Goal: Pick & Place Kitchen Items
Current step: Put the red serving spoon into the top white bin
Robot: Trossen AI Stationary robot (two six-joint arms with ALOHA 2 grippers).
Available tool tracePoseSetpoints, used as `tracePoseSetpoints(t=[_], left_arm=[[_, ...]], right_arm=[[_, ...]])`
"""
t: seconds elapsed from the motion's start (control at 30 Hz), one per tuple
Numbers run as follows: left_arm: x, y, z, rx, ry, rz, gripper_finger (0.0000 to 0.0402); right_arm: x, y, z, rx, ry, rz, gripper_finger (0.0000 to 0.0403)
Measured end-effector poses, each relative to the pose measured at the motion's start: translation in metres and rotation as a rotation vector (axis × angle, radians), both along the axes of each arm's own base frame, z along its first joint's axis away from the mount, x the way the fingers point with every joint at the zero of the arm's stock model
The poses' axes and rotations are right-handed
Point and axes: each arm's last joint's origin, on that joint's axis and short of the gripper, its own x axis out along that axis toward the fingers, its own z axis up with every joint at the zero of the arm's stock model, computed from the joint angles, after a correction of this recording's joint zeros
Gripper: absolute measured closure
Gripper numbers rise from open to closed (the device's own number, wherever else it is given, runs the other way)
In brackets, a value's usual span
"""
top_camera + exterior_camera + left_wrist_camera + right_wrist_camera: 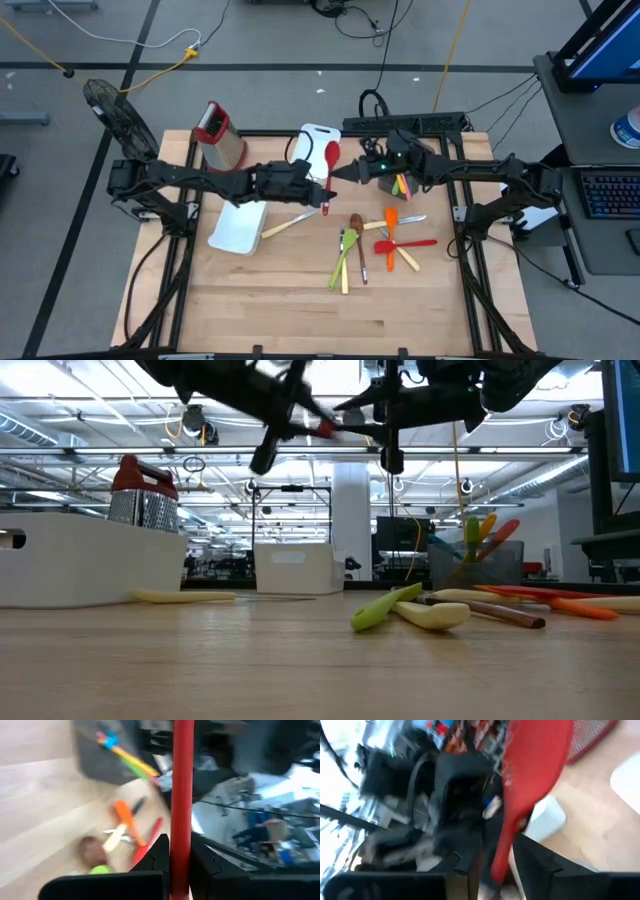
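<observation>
1. The step in hand looks like a hand-over in mid-air: a red spatula (331, 158) hangs above the middle of the tabletop (300, 300), between the two arms.
2. The left tool (322, 186) is clamped shut on the spatula's handle; in the left wrist view the red shaft (182, 795) runs straight up between its fingers (155, 855).
3. The right tool (345, 174) meets it from the other side. In its own wrist view the spatula (530, 785) sits between its fingers (540, 860), which stand partly apart; I cannot tell whether they are touching the handle.
4. The other utensils lie scattered on the tabletop nearer the front, among them an orange spatula (391, 228), a wooden spoon (357, 240) and a green spoon (343, 258); a cream-handled knife (290, 222) lies beside a white tray (240, 228).
5. A dark holder (403, 186) with coloured handles in it sits under the right arm; a second white tray (312, 140) and a grater (218, 135) stand at the back.
6. Next, judging from this, the right tool should draw clear, and the left arm carry the spatula to a tray without catching the grater.
</observation>
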Motion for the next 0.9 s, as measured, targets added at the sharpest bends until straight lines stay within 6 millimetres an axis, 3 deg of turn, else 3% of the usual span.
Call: tracePoseSetpoints(t=[0.3, 0.5, 0.9], left_arm=[[-0.025, 0.026, -0.017, -0.126, 0.275, 0.136, 0.0377], [-0.035, 0.049, -0.004, -0.252, 0.197, 0.181, 0.0377], [-0.05, 0.095, -0.005, -0.45, 0.143, 0.218, 0.0377]], right_arm=[[-0.004, 0.003, -0.017, -0.016, 0.16, 0.066, 0.0276], [-0.004, 0.006, -0.018, -0.049, 0.163, 0.087, 0.0281], [-0.002, 0.005, -0.006, -0.116, 0.055, 0.083, 0.0284]])
